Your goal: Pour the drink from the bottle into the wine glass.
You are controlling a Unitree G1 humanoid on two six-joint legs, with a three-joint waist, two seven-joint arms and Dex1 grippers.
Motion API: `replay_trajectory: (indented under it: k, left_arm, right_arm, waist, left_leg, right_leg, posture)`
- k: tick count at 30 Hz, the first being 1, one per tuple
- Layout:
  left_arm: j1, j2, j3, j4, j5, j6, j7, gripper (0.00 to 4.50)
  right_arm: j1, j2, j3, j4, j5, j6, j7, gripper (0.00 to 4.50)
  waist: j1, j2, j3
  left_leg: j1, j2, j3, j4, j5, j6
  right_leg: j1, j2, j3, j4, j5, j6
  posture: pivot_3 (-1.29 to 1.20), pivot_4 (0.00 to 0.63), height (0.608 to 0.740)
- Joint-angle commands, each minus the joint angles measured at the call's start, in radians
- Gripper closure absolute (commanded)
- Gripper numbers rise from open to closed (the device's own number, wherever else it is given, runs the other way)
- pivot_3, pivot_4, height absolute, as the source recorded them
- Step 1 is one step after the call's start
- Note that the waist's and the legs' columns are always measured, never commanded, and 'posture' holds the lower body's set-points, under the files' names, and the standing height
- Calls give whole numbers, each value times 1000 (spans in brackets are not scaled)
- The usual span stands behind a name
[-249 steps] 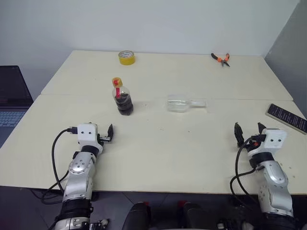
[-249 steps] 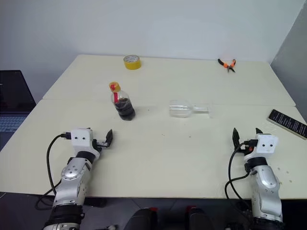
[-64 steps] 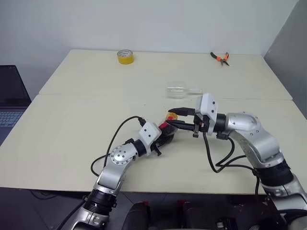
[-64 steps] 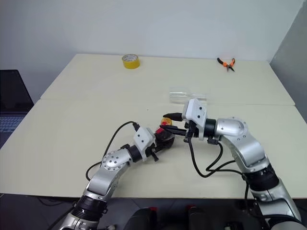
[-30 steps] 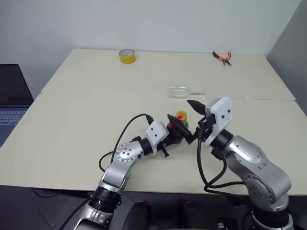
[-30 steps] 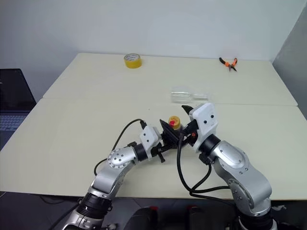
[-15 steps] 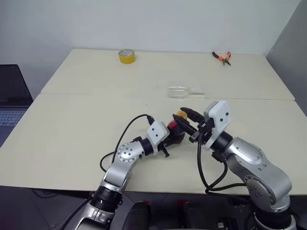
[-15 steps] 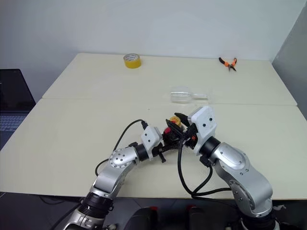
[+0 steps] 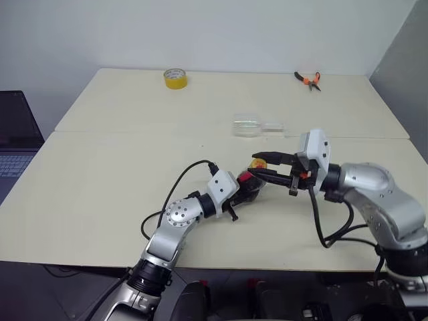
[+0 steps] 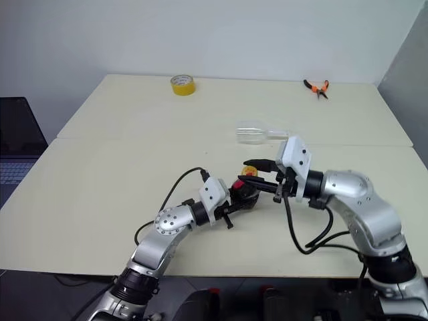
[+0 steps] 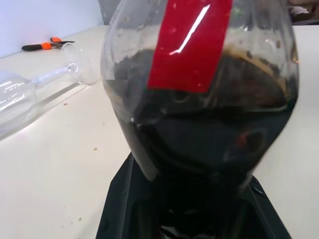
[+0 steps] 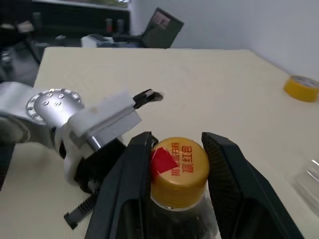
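Note:
My left gripper is shut on the belly of the bottle, holding it near the middle of the table. The left wrist view shows the dark drink and the red label close up. From the right, my right gripper reaches in level and is shut on the yellow cap, one finger pressed on each side. Beyond both grippers the wine glass lies empty on its side on the table.
A yellow tape roll sits at the far left of the table. Orange-handled pliers lie at the far right. A laptop stands off the table's left edge. My left arm's cable loops over the tabletop.
My right gripper was open and tilted beside the cap a second ago. It has swung round to point level from the right and has shut on the cap. The left gripper held the bottle still.

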Motion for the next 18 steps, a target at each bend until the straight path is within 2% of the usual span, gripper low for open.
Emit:
replay_trajectory:
  k: [1,3,8,12,13,16,18]
  left_arm:
    - [-8,4,17,-71,-30,-26,-18,3710]
    - [-7,5,16,-72,-31,-24,-17,3727]
    - [0,2,12,-67,-28,-28,-13,3730]
    - [-8,-3,13,-50,-26,-35,-16,3748]
    - [-11,-4,14,-44,-25,-38,-18,3749]
    - [-20,-9,18,-25,-24,-45,-20,3754]
    - [-21,-12,18,-21,-24,-45,-21,3754]
  right_arm:
    - [-51,-46,-12,162,-81,-39,52,3256]
    - [-65,-46,-9,175,-69,-32,63,3256]
    - [-6,-48,-58,57,10,56,27,1566]
    - [94,-65,-155,-153,116,174,-55,201]
    - [118,-65,-186,-212,155,209,-89,0]
    - [205,-13,-260,-405,242,288,-266,0]
    - [228,39,-254,-464,216,297,-377,0]
  waist:
    - [0,0,0]
    - [2,0,0]
    - [7,0,1]
    - [12,0,1]
    - [12,0,1]
    - [9,0,1]
    - [5,0,1]
  left_leg:
    - [0,0,0,0,0,0]
    - [0,0,0,0,0,0]
    - [-1,-1,0,1,0,0]
    - [-3,0,-1,1,0,0]
    - [-3,0,-1,1,0,0]
    - [-4,0,-1,1,0,0]
    - [-3,0,-2,1,0,0]
  right_leg:
    - [0,0,0,0,0,0]
    - [0,0,0,0,0,0]
    - [0,-2,0,0,0,0]
    - [-1,-2,-2,-1,0,0]
    - [-1,-2,-2,-2,0,0]
    - [-1,-2,-2,-2,0,0]
    - [-1,-1,-2,-1,0,0]
  posture:
    - [0,150,740]
    - [0,150,740]
    - [0,150,740]
    - [0,150,740]
    - [0,150,740]
    - [0,150,740]
    - [0,150,740]
